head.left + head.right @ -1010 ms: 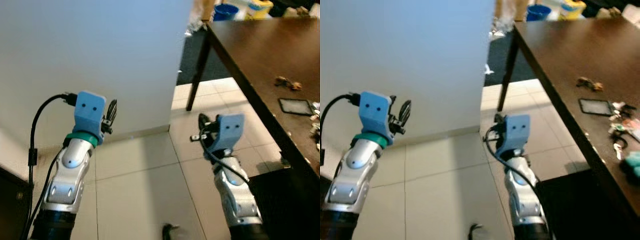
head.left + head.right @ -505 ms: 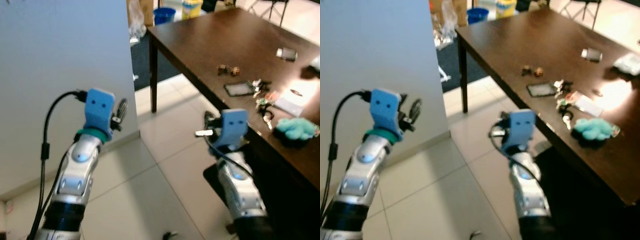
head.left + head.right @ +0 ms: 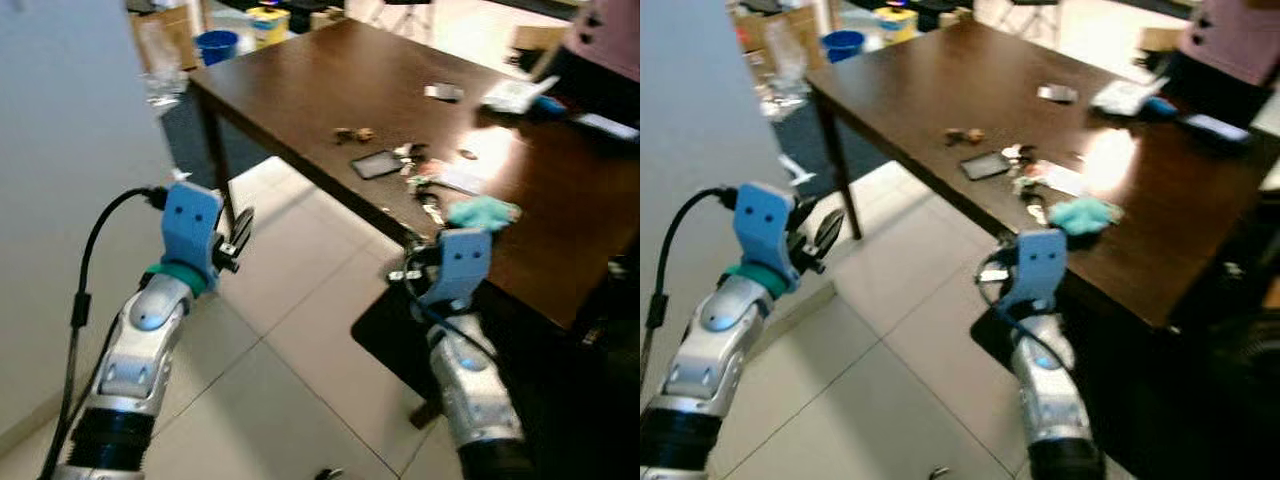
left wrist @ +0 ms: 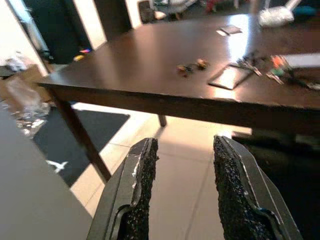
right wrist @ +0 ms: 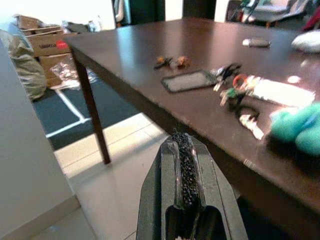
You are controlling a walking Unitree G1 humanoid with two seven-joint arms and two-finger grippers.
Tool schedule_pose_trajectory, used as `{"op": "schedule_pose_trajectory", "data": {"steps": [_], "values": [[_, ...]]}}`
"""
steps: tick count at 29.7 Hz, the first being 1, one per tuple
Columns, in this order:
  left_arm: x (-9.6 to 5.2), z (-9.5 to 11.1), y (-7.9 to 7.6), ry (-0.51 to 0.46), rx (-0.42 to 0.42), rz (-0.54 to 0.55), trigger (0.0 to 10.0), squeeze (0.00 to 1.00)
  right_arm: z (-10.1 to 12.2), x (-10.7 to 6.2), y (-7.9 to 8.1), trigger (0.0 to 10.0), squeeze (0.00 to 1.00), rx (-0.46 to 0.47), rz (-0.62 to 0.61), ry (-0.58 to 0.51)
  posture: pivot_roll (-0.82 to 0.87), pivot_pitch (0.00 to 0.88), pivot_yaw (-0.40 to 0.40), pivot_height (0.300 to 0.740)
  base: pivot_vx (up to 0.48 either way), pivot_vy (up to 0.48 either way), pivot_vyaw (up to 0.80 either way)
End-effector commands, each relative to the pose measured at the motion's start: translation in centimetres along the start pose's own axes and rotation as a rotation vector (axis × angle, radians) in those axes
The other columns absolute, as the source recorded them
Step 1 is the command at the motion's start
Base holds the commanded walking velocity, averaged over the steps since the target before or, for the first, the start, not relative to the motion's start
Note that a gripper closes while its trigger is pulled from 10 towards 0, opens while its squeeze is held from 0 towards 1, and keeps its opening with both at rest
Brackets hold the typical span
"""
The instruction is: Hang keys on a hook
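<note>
Dark brown wood table (image 3: 300, 90) crosses the upper right of the head views, and the bunch of metal keys with coloured tags (image 5: 236, 95) lies on it near its front edge, between a flat black phone-like slab (image 3: 377, 164) and a fluffy teal cloth (image 3: 482, 211). No hook can be made out, so the keys are not yet picked up. Both arms are raised in front of the body, well apart from the table, probably carried there for the approach. At lower left, the left gripper (image 4: 182, 185) has its black fingers spread wide and empty. At lower centre, the right gripper (image 5: 184, 167) has its fingers pressed together on nothing, aimed toward the table edge.
</note>
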State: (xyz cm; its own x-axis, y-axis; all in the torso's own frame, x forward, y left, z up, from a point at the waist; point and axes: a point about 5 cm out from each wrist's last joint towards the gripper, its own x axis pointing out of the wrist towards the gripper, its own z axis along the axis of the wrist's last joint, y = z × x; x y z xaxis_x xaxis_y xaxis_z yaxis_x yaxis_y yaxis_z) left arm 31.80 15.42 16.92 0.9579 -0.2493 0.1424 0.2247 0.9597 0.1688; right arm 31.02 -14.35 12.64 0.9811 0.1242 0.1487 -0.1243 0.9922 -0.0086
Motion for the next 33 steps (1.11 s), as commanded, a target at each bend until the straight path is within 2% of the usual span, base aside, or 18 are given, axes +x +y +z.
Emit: {"op": "schedule_pose_trajectory", "data": {"steps": [1, 7, 18, 22, 33], "values": [[-0.2, -0.3, -0.2, 0.019, -0.005, -0.011, 10.0, 0.0, -0.4, -0.3, -0.2, 10.0, 0.0, -0.013, -0.003, 0.014, -0.02, 0.0, 0.11, 0.74, 0.0, 0.0, -0.8], [-0.4, -0.6, -0.4, 0.044, -0.012, -0.014, 10.0, 0.0, -0.7, -0.5, 0.2, 10.0, 0.0, -0.072, 0.027, 0.018, -0.02, 0.0, 0.11, 0.74, 0.0, 0.0, -0.8], [-0.5, -0.1, -0.1, 0.018, 0.007, 0.046, 10.0, 0.0, -0.8, -0.7, 0.4, 10.0, 0.0, -0.091, 0.049, 0.022, -0.01, 0.017, 0.098, 0.74, 0.0, 0.0, -0.8], [-0.5, -0.1, -0.2, 0.014, 0.012, 0.055, 10.0, 0.0, -0.8, -0.7, 0.4, 10.0, 0.0, -0.094, 0.052, 0.02, -0.01, 0.017, 0.098, 0.74, 0.364, 0.0, -0.43], [-0.6, -0.1, -0.4, 0.023, 0.017, 0.061, 10.0, 0.0, -0.8, -0.7, 0.8, 10.0, 0.0, -0.087, 0.056, 0.013, 0.0, 0.033, 0.104, 0.74, 0.48, 0.0, 0.0]]}}
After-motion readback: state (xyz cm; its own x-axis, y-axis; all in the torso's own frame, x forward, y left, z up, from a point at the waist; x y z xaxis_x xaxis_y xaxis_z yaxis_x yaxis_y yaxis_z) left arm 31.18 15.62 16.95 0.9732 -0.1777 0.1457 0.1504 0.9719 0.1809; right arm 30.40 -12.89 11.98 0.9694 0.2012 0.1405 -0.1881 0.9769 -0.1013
